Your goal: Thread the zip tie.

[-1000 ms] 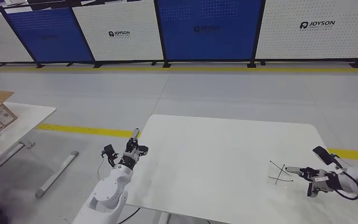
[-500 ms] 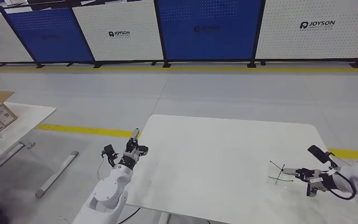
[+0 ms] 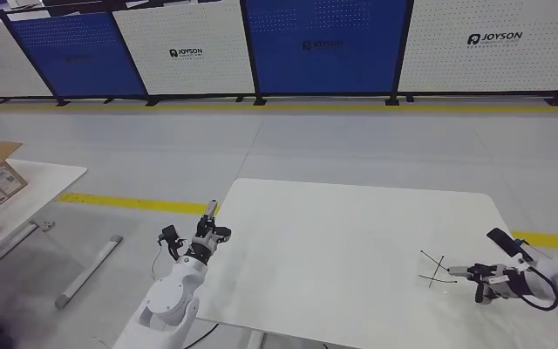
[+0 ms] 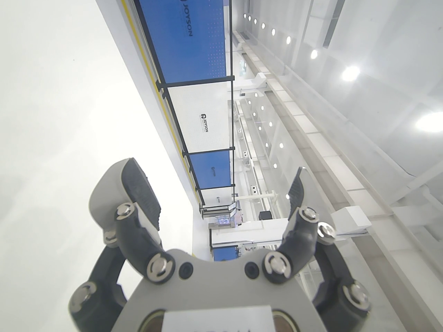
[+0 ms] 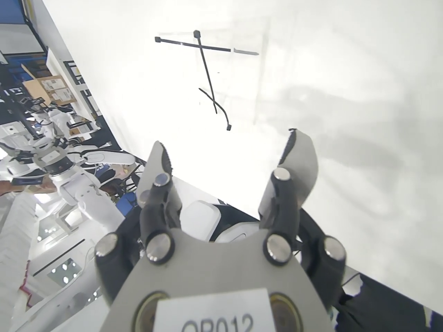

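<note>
fingers [image 5: 304, 157] of the right gripper [image 5: 225, 143] spread, empty, near zip ties [image 5: 200, 47]; left gripper [image 4: 214, 174] likewise spread.

Top camera sits above my arms, looking down and forward across the white surface [image 3: 349, 236] to the panel wall [image 3: 323, 44] far behind. Left wrist camera rides just behind my left end effector [image 4: 217, 171], tipped up along the surface edge toward those panels and the ceiling [image 4: 346, 18]. Right wrist camera looks past my right end effector [image 5: 228, 141], close over the surface, and shares the crossed zip ties [image 5: 200, 47] with the top view.
</note>
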Motion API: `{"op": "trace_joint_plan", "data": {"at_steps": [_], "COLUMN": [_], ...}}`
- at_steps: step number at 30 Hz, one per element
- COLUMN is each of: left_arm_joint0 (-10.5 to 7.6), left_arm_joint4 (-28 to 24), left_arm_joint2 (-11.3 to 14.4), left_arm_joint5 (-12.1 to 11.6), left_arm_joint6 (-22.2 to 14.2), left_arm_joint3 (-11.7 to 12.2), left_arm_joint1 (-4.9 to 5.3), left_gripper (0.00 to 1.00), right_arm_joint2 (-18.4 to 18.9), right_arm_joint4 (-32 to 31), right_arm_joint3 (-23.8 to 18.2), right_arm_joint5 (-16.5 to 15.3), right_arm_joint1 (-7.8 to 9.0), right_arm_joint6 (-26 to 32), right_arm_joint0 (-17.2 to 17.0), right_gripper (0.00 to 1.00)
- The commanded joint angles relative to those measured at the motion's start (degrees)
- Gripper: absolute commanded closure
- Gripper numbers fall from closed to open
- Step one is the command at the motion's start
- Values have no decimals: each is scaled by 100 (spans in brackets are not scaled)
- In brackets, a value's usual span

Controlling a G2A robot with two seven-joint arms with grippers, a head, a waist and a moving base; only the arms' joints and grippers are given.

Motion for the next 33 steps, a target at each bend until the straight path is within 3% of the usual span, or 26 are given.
{"op": "trace_joint_plan", "data": {"at_steps": [1, 13, 18, 24, 33], "left_arm_joint0": [0, 0, 0, 0, 0], "left_arm_joint4": [0, 0, 0, 0, 0], "left_arm_joint2": [0, 0, 0, 0, 0], "left_arm_joint5": [0, 0, 0, 0, 0], "left_arm_joint6": [0, 0, 0, 0, 0], "left_arm_joint3": [0, 0, 0, 0, 0], "left_arm_joint1": [0, 0, 0, 0, 0], "left_gripper": [0, 0, 0, 0, 0], "right_arm_joint2": [-91, -447, -438, -339, -572], "right_arm_joint4": [-94, -297, -346, -332, -494], "right_arm_joint3": [53, 445, 457, 362, 357], "right_arm_joint5": [-2, -2, -2, -2, -2], "right_arm_joint1": [-15, -156, -172, -141, -196], "right_arm_joint6": [31, 0, 43, 43, 43], "right_arm_joint0": [63, 443, 481, 386, 533], "right_gripper": [92, 88, 77, 75, 74]}}
